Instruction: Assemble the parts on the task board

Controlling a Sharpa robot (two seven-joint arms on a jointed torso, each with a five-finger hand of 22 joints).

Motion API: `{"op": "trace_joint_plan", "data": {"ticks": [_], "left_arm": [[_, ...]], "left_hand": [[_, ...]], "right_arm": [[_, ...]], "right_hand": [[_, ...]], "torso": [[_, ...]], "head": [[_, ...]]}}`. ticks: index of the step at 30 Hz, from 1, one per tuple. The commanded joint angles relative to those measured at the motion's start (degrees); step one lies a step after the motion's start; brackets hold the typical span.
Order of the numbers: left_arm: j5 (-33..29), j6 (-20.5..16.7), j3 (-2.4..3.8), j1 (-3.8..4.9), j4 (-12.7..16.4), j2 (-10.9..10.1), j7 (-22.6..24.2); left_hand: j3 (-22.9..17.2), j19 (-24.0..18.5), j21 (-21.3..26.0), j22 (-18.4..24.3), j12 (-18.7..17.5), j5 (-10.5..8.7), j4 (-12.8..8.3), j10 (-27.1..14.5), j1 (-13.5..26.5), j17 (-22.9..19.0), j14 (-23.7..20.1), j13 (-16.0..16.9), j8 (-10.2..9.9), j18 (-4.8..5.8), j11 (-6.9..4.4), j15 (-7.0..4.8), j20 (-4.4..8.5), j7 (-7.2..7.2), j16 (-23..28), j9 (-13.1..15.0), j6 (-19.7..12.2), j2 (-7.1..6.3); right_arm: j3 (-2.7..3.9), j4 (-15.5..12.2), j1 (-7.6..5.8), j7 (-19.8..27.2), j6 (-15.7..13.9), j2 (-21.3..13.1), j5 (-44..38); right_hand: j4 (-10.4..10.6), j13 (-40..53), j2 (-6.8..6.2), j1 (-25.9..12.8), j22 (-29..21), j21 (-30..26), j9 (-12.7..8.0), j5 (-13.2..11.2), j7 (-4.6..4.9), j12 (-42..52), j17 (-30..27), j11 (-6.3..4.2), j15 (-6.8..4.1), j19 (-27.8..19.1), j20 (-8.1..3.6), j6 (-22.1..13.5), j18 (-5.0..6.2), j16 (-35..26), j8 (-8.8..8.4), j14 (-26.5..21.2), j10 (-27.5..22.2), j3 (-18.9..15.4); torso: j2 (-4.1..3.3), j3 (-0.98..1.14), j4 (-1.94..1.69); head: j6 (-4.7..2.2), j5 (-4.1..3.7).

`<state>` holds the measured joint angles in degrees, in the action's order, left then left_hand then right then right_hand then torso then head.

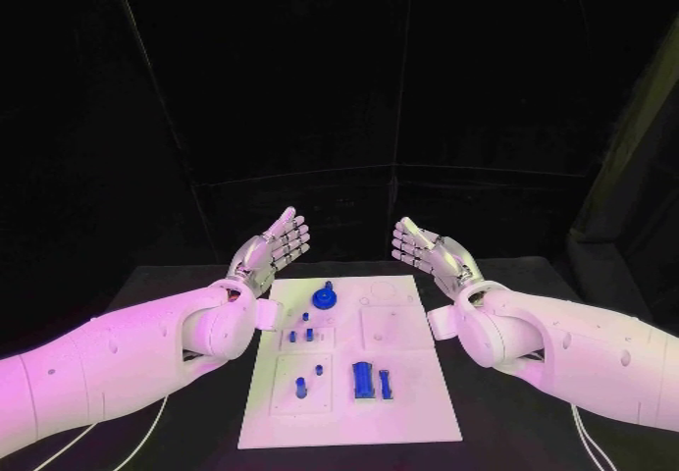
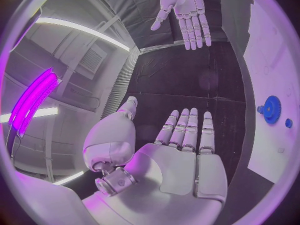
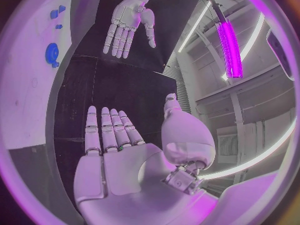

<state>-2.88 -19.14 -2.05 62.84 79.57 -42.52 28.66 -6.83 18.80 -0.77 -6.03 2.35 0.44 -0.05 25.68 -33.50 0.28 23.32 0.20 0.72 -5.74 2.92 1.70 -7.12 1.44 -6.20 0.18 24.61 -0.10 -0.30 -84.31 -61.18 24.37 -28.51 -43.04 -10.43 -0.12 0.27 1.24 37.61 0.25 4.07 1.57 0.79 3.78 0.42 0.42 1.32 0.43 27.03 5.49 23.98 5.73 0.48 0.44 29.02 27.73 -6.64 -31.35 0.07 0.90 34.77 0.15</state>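
The white task board [image 1: 410, 392] lies in the middle of the black table. A blue gear-like part [image 1: 326, 294] stands near its far edge, seen again as a blue gear [image 2: 271, 108] and blue gear [image 3: 52, 53] in the wrist views. Several small blue pegs [image 1: 303, 334] and a longer blue block [image 1: 365, 381] sit lower on the board. My left hand [image 1: 273, 249] is raised above the board's far left corner, fingers straight and apart, holding nothing. My right hand [image 1: 429, 249] is raised above the far right corner, also flat and empty. Each palm faces the other.
The black table [image 1: 170, 294] extends on both sides of the board. Dark curtains stand behind it. Both white forearms flank the board's long sides.
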Motion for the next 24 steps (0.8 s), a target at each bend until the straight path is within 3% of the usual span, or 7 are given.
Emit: {"op": "trace_joint_plan", "data": {"ticks": [1, 2, 3, 4, 5, 6, 24], "left_arm": [[1.81, -13.48, 0.65, -0.76, 3.49, -0.65, 0.86], [1.96, -15.06, 0.84, -1.02, 4.44, -0.86, 0.90], [2.09, -16.49, 1.02, -1.26, 5.30, -1.05, 0.93], [2.21, -17.79, 1.17, -1.48, 6.08, -1.22, 0.96], [2.33, -19.01, 1.32, -1.68, 6.81, -1.38, 0.99], [2.43, -20.11, 1.46, -1.86, 7.47, -1.53, 1.02], [2.88, -24.98, 2.05, -2.68, 10.39, -2.17, 1.14]], "left_hand": [[2.22, -6.33, 0.77, 6.03, -2.35, -0.44, 0.05, -8.66, 11.30, -0.28, -7.86, -0.20, -0.72, 5.74, -2.92, -1.70, 2.41, -1.44, 2.05, -0.18, -8.29, 0.10], [2.38, -6.68, 0.77, 6.03, -2.35, -0.44, 0.05, -9.12, 11.90, -0.28, -8.30, -0.20, -0.72, 5.74, -2.92, -1.70, 2.54, -1.44, 2.17, -0.18, -8.72, 0.10], [2.51, -7.14, 0.77, 6.03, -2.35, -0.44, 0.05, -9.77, 12.74, -0.28, -8.89, -0.20, -0.72, 5.74, -2.92, -1.70, 2.72, -1.44, 6.20, -0.18, -9.34, 0.10], [2.68, -7.62, 0.77, 6.03, -2.35, -0.44, 0.05, -10.40, 13.55, -0.28, -9.41, -0.20, -0.72, 5.74, -2.92, -1.70, 2.89, -1.44, 6.20, -0.18, -9.93, 0.10], [6.83, -8.05, 0.77, 6.03, -2.35, -0.44, 0.05, -10.98, 14.32, -0.28, -9.98, -0.20, -0.72, 5.74, -2.92, -1.70, 3.05, -1.44, 6.20, -0.18, -10.53, 0.10], [6.83, -8.50, 0.77, 6.03, -2.35, -0.44, 0.05, -11.59, 15.12, -0.28, -10.51, -0.20, -0.72, 5.74, -2.92, -1.70, 7.12, -1.44, 6.20, -0.18, -11.10, 0.10], [6.83, -13.81, 0.77, 6.03, -2.35, -0.44, 0.05, -18.99, 24.78, -0.28, -17.28, -0.20, -0.72, 5.74, -2.92, -1.70, 7.12, -1.44, 6.20, -0.18, -18.19, 0.10]], "right_arm": [[0.18, -2.69, 0.41, 4.21, -11.33, -0.80, 7.63], [0.21, -3.34, 0.54, 4.47, -12.27, -0.99, 8.25], [0.23, -3.90, 0.66, 4.70, -13.08, -1.15, 8.78], [0.25, -4.37, 0.75, 4.90, -13.77, -1.29, 9.22], [0.27, -4.78, 0.84, 5.07, -14.36, -1.40, 9.61], [0.28, -5.11, 0.90, 5.20, -14.83, -1.50, 9.92], [0.30, -5.65, 1.01, 5.43, -15.61, -1.65, 10.43]], "right_hand": [[0.12, -0.27, -1.24, -12.68, -0.25, -4.07, -1.57, -0.79, -3.78, -0.42, -0.42, -1.32, -0.43, -9.15, -5.49, -8.08, -1.71, -0.48, -0.44, -9.78, -9.35, 2.26], [0.12, -0.27, -1.24, -13.29, -0.25, -4.07, -1.57, -0.79, -3.78, -0.42, -0.42, -1.32, -0.43, -9.58, -5.49, -8.49, -5.73, -0.48, -0.44, -10.24, -9.80, 2.38], [0.12, -0.27, -1.24, -14.30, -0.25, -4.07, -1.57, -0.79, -3.78, -0.42, -0.42, -1.32, -0.43, -10.30, -5.49, -9.11, -1.72, -0.48, -0.44, -11.02, -10.54, 2.45], [0.12, -0.27, -1.24, -15.13, -0.25, -4.07, -1.57, -0.79, -3.78, -0.42, -0.42, -1.32, -0.43, -10.87, -5.49, -9.65, -5.73, -0.48, -0.44, -11.68, -11.17, 2.58], [0.12, -0.27, -1.24, -16.05, -0.25, -4.07, -1.57, -0.79, -3.78, -0.42, -0.42, -1.32, -0.43, -11.58, -5.49, -10.24, -5.73, -0.48, -0.44, -12.39, -11.82, 6.64], [0.12, -0.27, -1.24, -16.94, -0.25, -4.07, -1.57, -0.79, -3.78, -0.42, -0.42, -1.32, -0.43, -12.19, -5.49, -10.80, -5.73, -0.48, -0.44, -13.06, -12.46, 6.64], [0.12, -0.27, -1.24, -27.65, -0.25, -4.07, -1.57, -0.79, -3.78, -0.42, -0.42, -1.32, -0.43, -19.89, -5.49, -17.67, -5.73, -0.48, -0.44, -21.39, -20.40, 6.64]], "torso": [[0.17, -0.07, -0.90], [0.17, -0.07, -0.90], [0.17, -0.07, -0.90], [0.17, -0.07, -0.90], [0.17, -0.07, -0.90], [0.17, -0.07, -0.90], [0.17, -0.07, -0.90]], "head": [[-0.39, -0.15], [-0.39, -0.15], [-0.39, -0.15], [-0.39, -0.15], [-0.39, -0.15], [-0.39, -0.15], [-0.39, -0.15]]}}
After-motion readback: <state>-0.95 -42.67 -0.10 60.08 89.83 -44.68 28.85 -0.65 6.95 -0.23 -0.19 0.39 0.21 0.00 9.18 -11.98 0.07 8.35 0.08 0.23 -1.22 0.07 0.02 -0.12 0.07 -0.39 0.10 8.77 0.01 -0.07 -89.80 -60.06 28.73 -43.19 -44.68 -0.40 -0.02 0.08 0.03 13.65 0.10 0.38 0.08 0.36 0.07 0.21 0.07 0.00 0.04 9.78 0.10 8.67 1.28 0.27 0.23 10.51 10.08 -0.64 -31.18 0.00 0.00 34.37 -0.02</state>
